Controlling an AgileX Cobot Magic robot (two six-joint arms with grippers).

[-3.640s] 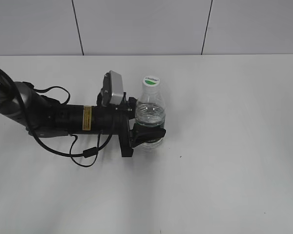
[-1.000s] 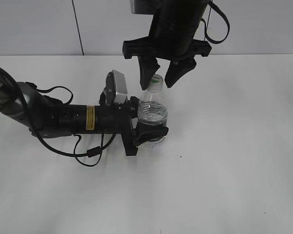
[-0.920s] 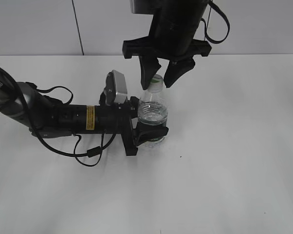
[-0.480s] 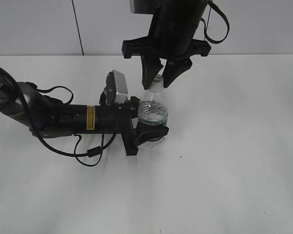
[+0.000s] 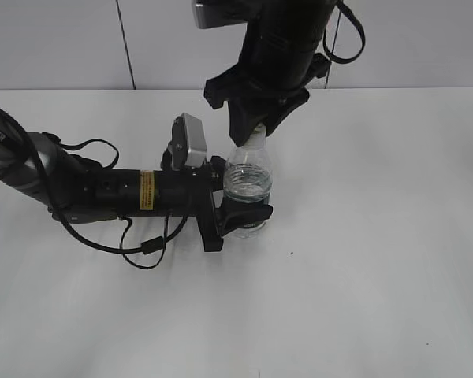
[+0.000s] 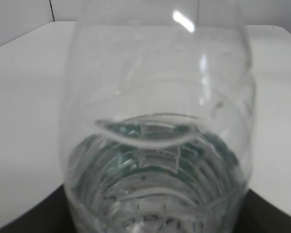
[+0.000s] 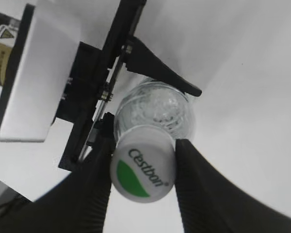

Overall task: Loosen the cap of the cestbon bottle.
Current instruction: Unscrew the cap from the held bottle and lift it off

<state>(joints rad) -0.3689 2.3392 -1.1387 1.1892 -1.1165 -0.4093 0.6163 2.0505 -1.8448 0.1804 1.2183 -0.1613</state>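
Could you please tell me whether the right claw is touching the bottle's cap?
Touching: in the right wrist view both fingers of the right claw press against opposite sides of the cap, with no gap.

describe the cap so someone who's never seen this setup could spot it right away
On the white table stands one clear water bottle, held low on its body by the left gripper. At the top of its neck, between the black fingers of the right gripper reaching down from above, sits the cap. It is small, round and white, with a green leaf shape and "Cestbon" lettering on top.
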